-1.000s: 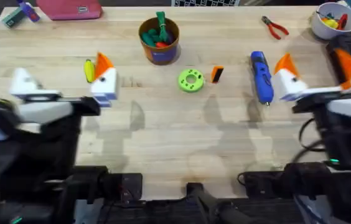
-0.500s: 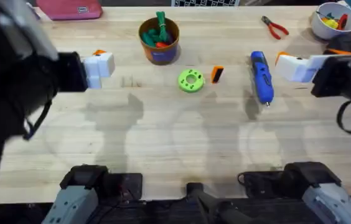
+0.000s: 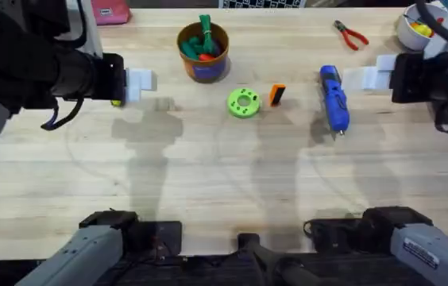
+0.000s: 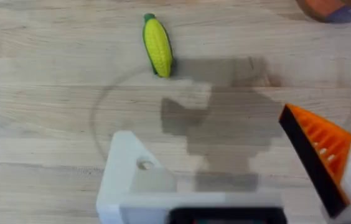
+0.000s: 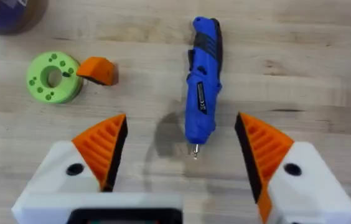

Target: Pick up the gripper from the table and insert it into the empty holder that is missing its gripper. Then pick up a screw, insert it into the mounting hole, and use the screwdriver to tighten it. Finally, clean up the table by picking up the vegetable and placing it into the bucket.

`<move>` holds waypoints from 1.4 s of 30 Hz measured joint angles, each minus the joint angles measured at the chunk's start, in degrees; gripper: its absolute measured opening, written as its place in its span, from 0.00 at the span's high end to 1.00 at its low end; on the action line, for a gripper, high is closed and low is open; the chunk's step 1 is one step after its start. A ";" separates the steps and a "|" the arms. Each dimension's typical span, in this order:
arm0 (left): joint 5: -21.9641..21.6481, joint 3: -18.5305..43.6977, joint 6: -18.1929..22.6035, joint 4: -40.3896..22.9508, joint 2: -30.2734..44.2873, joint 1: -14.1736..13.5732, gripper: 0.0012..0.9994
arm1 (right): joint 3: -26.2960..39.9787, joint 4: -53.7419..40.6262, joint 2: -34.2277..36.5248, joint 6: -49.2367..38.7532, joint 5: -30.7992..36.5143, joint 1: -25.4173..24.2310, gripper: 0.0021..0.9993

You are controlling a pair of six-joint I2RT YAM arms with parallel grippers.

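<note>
2 pliers handles (image 3: 352, 35) beyond screwdriver (image 3: 333, 97).

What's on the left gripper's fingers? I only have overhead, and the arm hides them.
Observer: In the left wrist view, one finger is the empty holder, a bare white block with an open mounting hole. The other finger carries an orange ribbed tip.
Operator: Right gripper complete?
Observer: Yes. In the right wrist view, the right gripper has orange tips on both fingers. They are spread wide, and the screwdriver lies on the table in line with the gap.
Operator: Vegetable free to grab?
Observer: The left wrist view shows the vegetable lying alone on bare wood, touching nothing.
</note>
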 joint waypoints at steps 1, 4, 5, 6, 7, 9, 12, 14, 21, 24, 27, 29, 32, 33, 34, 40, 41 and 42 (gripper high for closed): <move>-0.01 0.02 0.00 0.12 0.12 0.00 0.01 | 0.00 -0.07 0.11 -0.02 0.00 0.00 0.01; 0.04 0.13 0.00 0.91 0.21 0.37 0.01 | 0.04 -0.07 0.09 -0.04 0.00 0.00 0.01; 0.04 0.49 0.00 0.73 0.42 0.98 0.01 | 0.04 -0.02 0.11 -0.04 0.00 0.00 0.01; 0.06 1.21 0.00 0.17 0.94 1.90 0.01 | 0.04 -0.02 0.11 -0.04 0.00 0.00 0.01; 0.04 2.17 0.00 -0.72 1.69 3.02 0.01 | 0.04 0.02 0.11 -0.04 0.00 0.00 0.01; 0.03 5.21 0.00 -3.15 4.43 6.09 0.01 | 0.07 0.19 0.10 -0.07 0.00 0.00 0.01; 0.02 10.17 0.00 -5.67 9.85 10.34 0.01 | 0.07 0.20 0.11 -0.07 0.00 0.00 0.01; 0.02 13.39 0.00 -5.82 14.23 13.02 0.01 | 0.07 0.20 0.11 -0.09 0.00 0.00 0.01; 1.33 16.90 -0.02 -2.72 26.66 17.32 0.01 | 0.07 0.17 0.09 -0.26 0.00 0.00 0.01; 1.77 16.90 0.00 0.10 31.76 17.46 0.01 | 0.07 0.20 0.11 -0.26 0.00 0.00 0.01; 2.89 16.90 -0.02 2.54 36.49 17.46 0.01 | 0.07 0.17 0.11 -0.26 0.00 0.00 0.01; 3.64 16.90 -0.10 4.05 39.15 17.46 0.01 | 0.07 0.17 0.11 -0.26 0.00 0.00 0.01; 4.53 16.90 -0.33 6.34 42.84 17.46 0.01 | 0.07 0.20 0.11 -0.27 0.00 0.00 0.01; 4.69 16.90 -0.35 6.72 43.85 17.46 0.01 | 0.07 0.18 0.11 -0.26 0.00 0.00 0.01; 4.76 16.90 -0.46 7.02 44.88 17.46 0.01 | 0.07 0.20 0.10 -0.26 0.00 0.00 0.01; 6.31 17.42 -1.06 7.50 47.51 17.46 0.17 | 0.07 0.54 0.09 -0.24 0.00 0.00 0.01; 6.73 17.51 -1.18 7.55 47.68 17.46 0.27 | 0.07 0.61 0.11 -0.20 0.00 0.00 0.01; 7.41 17.62 -1.18 7.59 47.85 17.43 0.39 | 0.07 0.61 0.11 -0.06 0.00 0.00 0.01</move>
